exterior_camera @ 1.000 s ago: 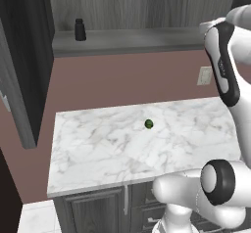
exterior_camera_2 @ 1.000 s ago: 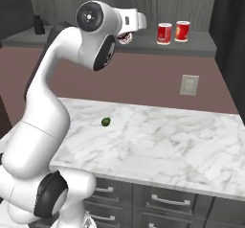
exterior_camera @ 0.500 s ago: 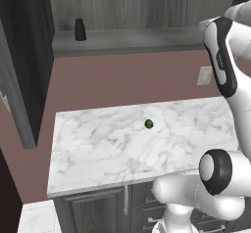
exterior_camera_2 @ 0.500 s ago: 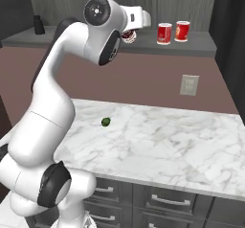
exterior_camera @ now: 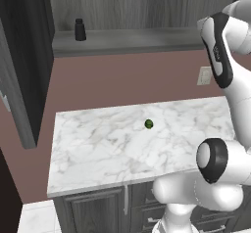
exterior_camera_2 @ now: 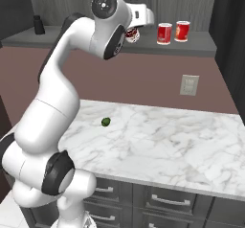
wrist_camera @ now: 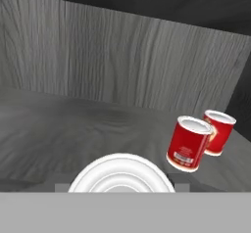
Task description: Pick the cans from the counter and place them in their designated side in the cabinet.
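Note:
My gripper [exterior_camera_2: 134, 32] is up at the cabinet's long grey shelf [exterior_camera_2: 201, 44], shut on a dark red can with white bands [exterior_camera_2: 133, 35]. In the hand view that held can's silvery top [wrist_camera: 121, 174] sits right below the camera. To its right, two bright red cans [exterior_camera_2: 164, 33] [exterior_camera_2: 182, 30] stand upright side by side on the shelf, also seen as the nearer can [wrist_camera: 188, 143] and the farther can [wrist_camera: 217, 131]. The held can hangs a short way left of them, just above the shelf. The white marble counter [exterior_camera_2: 167, 145] lies below.
A tiny green ball [exterior_camera: 149, 124] lies on the counter [exterior_camera: 98, 149]. A black bottle [exterior_camera: 80, 30] stands at the shelf's far left. The tall dark cabinet door [exterior_camera: 22, 65] stands open at the left. A wall socket [exterior_camera_2: 189, 85] sits above the counter.
The hand has moved to the right along the shelf with the can in it, closer to the two red cans. Nothing else has moved.

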### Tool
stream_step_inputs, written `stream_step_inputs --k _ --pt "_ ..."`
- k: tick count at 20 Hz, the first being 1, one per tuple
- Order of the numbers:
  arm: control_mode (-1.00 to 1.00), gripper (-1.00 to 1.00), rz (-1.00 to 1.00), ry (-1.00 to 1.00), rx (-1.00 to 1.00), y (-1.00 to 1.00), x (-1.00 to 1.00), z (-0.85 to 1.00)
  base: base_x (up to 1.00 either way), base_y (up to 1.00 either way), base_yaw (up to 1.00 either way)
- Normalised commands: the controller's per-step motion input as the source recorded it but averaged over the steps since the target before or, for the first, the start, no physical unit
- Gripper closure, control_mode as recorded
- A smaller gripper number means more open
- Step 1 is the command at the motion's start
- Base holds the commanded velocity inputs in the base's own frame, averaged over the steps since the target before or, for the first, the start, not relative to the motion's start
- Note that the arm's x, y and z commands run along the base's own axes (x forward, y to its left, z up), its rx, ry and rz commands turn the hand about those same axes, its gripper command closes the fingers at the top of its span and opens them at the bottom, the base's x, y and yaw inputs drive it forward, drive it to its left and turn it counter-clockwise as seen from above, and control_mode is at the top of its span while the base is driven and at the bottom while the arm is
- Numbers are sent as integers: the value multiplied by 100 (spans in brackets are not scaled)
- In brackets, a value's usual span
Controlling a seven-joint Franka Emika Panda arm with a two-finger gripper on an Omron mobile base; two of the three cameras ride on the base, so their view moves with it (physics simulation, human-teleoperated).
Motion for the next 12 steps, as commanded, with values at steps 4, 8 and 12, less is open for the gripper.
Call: stream_step_inputs --k 4,8,12 --pt "-100 100 0 1 0 0 19 -3 0 0 0" --pt "-100 100 0 0 -2 -1 15 -20 0 0 0" --pt "-100 100 0 0 -2 -3 12 -22 0 0 0"
